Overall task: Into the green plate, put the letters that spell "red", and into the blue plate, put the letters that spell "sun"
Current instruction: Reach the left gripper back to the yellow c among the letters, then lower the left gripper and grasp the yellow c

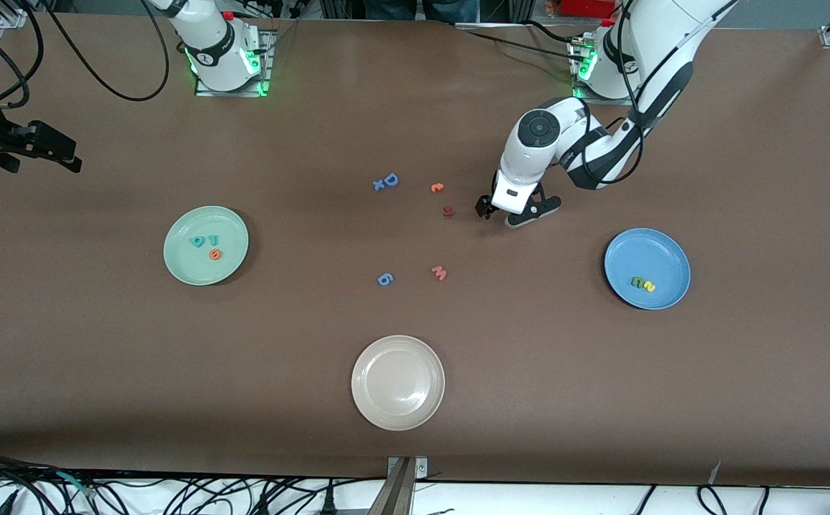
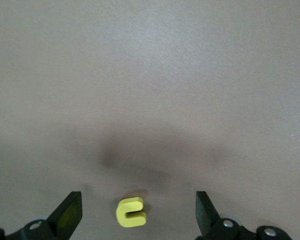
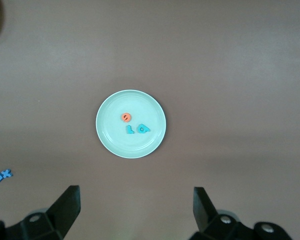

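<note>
Green plate (image 1: pixel 172 266) (three letters (image 1: pixel 204 244)).

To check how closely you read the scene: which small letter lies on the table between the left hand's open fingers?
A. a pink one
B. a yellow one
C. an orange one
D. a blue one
B: the left wrist view shows a yellow letter lying on the bare table between the fingers of the left hand, which stand wide apart.
</note>
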Controlling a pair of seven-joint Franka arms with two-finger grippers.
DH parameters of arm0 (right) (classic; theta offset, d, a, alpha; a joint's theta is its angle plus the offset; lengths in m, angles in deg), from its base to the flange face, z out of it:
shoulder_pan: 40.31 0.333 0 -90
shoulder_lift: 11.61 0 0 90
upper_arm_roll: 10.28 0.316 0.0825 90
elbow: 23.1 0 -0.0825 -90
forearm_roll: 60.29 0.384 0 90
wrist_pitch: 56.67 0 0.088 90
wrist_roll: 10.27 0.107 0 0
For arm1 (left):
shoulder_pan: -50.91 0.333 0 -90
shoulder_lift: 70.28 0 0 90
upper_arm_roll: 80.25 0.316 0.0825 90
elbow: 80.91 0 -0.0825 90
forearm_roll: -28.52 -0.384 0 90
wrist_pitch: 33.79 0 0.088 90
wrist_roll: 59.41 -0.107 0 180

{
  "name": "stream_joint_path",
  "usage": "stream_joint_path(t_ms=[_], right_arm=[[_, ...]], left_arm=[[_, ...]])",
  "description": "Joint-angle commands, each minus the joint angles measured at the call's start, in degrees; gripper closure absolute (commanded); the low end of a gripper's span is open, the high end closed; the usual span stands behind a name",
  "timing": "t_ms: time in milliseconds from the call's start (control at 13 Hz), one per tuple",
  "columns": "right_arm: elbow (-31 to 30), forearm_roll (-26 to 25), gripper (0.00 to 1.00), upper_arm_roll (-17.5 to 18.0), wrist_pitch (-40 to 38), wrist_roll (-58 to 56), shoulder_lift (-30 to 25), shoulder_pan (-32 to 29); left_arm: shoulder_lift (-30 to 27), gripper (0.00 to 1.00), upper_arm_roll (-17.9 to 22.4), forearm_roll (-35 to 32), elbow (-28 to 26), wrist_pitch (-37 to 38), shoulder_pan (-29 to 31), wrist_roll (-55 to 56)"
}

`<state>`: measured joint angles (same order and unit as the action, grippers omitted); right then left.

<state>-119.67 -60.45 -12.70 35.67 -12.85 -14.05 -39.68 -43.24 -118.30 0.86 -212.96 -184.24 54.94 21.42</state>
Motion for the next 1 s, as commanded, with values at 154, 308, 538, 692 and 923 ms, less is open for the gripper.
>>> stream_joint_path(t_ms=[154,308,538,692,923], right_arm=[[1.03,0.60,0.00,-0.12,-0.50,0.39,0.33,0.16],[1.03,0.69,0.00,-0.03,-0.58,0.39,0.33,0.16],[1.03,0.69,0.00,-0.12,-0.67,0.39,0.33,0.17],[1.03,0.78,0.00,-0.12,-0.67,0.39,0.33,0.16],[1.03,0.87,0.00,-0.12,-0.76,0.39,0.33,0.08]], left_arm=[[1.44,0.06,0.09,-5.83,-1.10,-2.92,0.45,5.81],[1.79,0.11,0.09,-8.54,-1.28,-3.27,0.45,8.71],[2.94,0.48,0.09,-13.11,-1.45,-3.45,0.45,13.98],[3.37,0.52,0.00,-16.89,-1.63,-3.45,0.71,17.86],[3.90,0.56,0.00,-18.40,-1.89,-3.45,0.71,19.45]])
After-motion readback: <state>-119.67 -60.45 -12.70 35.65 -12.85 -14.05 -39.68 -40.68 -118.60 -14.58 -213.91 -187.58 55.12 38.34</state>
